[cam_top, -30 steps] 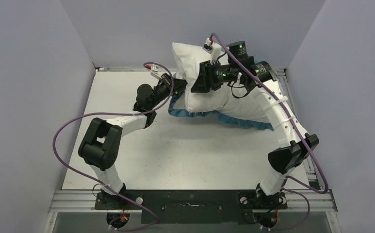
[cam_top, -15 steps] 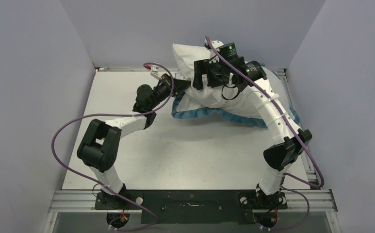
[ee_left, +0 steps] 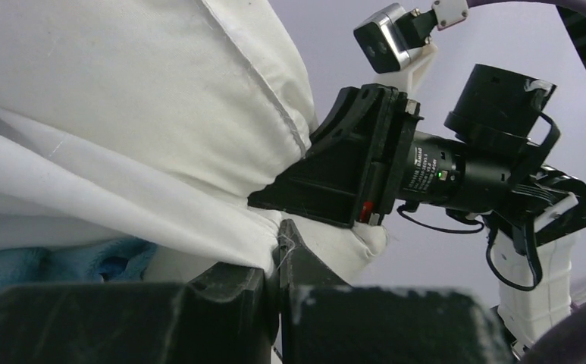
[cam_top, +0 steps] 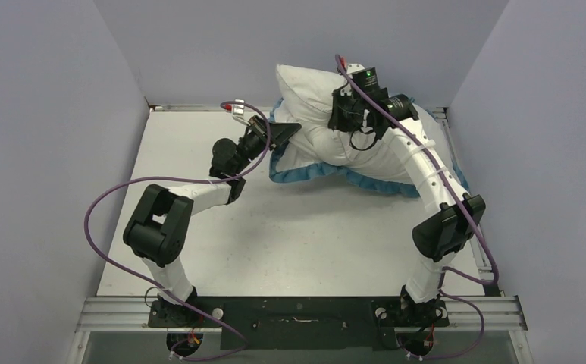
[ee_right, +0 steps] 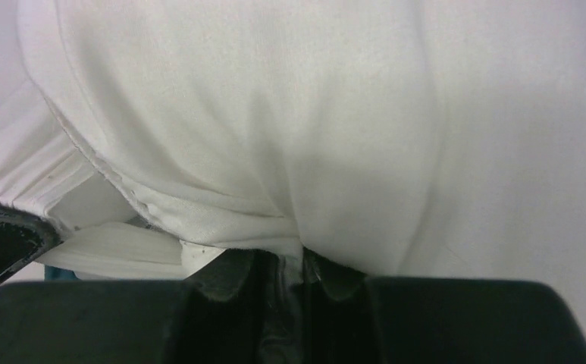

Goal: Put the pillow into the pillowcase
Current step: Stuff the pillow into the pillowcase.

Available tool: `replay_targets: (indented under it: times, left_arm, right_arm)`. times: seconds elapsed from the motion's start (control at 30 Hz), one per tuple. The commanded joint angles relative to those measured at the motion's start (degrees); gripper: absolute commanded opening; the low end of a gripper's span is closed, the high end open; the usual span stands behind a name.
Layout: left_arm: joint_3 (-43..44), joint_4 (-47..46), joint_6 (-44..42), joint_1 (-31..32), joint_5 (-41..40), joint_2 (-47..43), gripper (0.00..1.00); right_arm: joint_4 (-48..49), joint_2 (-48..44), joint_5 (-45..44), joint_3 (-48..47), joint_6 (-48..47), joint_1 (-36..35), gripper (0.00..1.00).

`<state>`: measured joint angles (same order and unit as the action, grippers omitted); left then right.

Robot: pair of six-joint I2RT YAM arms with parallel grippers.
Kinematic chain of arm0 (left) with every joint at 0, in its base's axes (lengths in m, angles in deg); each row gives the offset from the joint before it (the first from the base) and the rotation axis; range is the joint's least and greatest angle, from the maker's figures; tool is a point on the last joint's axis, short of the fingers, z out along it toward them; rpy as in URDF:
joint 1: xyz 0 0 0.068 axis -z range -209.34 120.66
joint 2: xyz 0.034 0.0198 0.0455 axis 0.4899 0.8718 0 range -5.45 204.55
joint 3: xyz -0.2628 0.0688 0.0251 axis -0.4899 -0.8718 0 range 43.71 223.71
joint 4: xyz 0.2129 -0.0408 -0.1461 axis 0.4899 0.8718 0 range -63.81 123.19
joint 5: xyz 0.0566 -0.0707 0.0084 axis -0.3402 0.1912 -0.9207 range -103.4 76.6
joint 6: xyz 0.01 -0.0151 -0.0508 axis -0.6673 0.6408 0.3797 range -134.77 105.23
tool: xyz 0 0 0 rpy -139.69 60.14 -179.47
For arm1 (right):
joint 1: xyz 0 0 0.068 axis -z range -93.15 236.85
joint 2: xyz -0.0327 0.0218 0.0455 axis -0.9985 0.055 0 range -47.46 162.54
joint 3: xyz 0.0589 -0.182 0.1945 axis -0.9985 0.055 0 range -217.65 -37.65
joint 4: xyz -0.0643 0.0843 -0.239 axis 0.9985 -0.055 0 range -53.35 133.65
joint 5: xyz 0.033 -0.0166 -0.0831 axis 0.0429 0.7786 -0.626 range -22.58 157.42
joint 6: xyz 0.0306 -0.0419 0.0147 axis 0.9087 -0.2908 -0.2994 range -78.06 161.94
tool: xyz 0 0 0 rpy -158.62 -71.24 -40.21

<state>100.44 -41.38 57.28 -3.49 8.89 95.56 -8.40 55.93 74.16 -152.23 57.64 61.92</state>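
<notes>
Near you on the flat white bench (cam_top: 312, 227), nothing much. Further back, your left claw (ee_left: 278, 246) is pinched tight on a thin white fold of the limp, blue-ruffled pillowcase (ee_left: 47, 267). The left wrist cam shows that pinch. Behind it, the right claw (ee_right: 289, 262) is clamped on a seam of the plump plain white pillow (cam_top: 308, 83), which stands tilted at the back with its lower end down in the pillowcase folds. The white print on the black motor housing (ee_left: 426, 171) is too small to read. Since half a second ago, the right claw's gone back and right, and the blue edge now climbs the pillow's left side.
</notes>
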Motion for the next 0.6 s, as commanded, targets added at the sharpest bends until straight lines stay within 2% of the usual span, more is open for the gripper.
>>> replay_targets:
  times: [0.0,0.17,0.4,0.47,0.57]
  left_arm:
    - [7.1,-24.4,4.1,0.3,2.7,-4.7,0.00]
    - [7.7,-21.8,4.9,0.3,7.9,-6.8,0.00]
    - [0.8,-15.6,3.1,1.1,11.6,-11.1,0.00]
    - [-1.8,-6.7,-0.8,1.0,11.8,-12.7,0.00]
    - [-2.3,20.1,-7.7,0.4,8.8,-15.1,0.01]
  right_arm:
    - [0.9,2.2,-7.2,1.7,-0.4,4.8,0.05]
    - [4.8,5.2,0.0,0.5,1.7,4.8,0.05]
    - [10.6,8.9,6.2,-1.0,5.9,4.8,0.05]
    - [11.1,8.9,6.2,0.1,6.0,5.1,0.05]
    - [11.8,7.6,6.5,2.0,6.1,5.5,0.05]
